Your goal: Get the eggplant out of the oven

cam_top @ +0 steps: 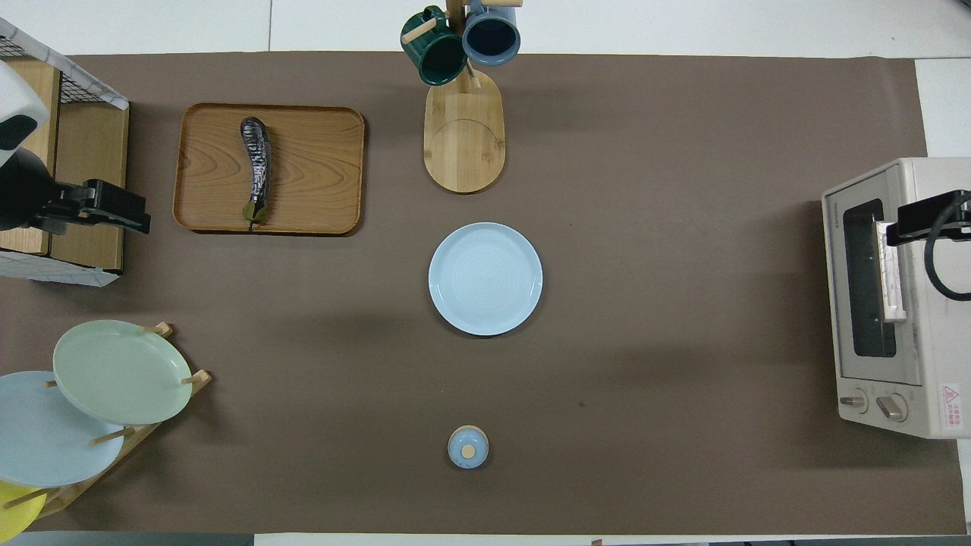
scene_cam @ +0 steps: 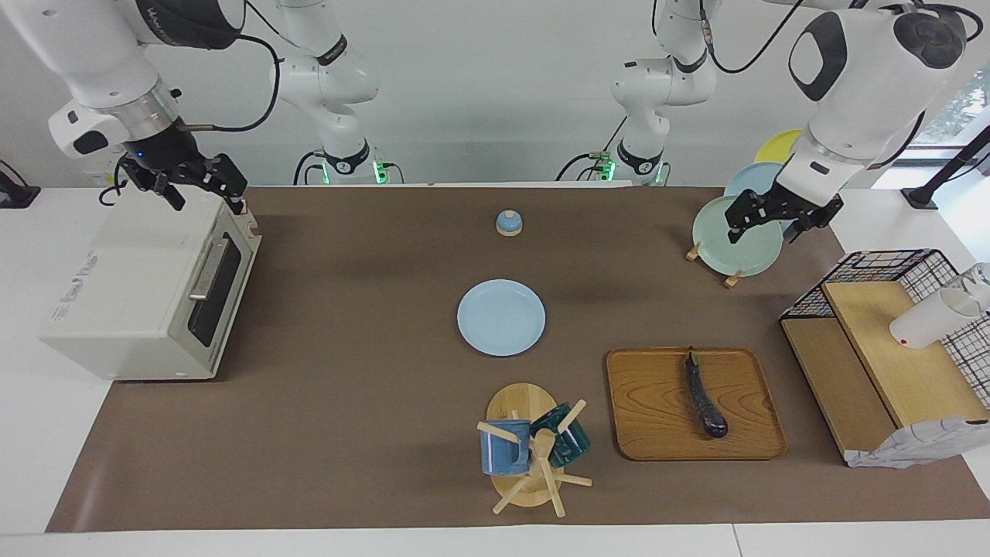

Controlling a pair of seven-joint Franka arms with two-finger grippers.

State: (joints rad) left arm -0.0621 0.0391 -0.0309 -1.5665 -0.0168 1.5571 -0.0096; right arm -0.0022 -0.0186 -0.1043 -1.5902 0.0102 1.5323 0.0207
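I see the eggplant (scene_cam: 704,394) out on the tray (scene_cam: 650,410), oven (scene_cam: 147,286) apparently shut; both grippers, left (scene_cam: 777,219) and right (scene_cam: 197,188), spread empty.

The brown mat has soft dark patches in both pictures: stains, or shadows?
Likely shadows: in the facing view a blurry patch lies on the mat above the blue plate; in the overhead view soft patches flank that plate, edges faint, suggesting diffuse light from above.

Eggplant (scene_cam: 704,394) on tray (scene_cam: 650,433), well apart from oven (scene_cam: 147,294).

White wall (scene_cam: 495,77), perhaps a window (scene_cam: 955,108)
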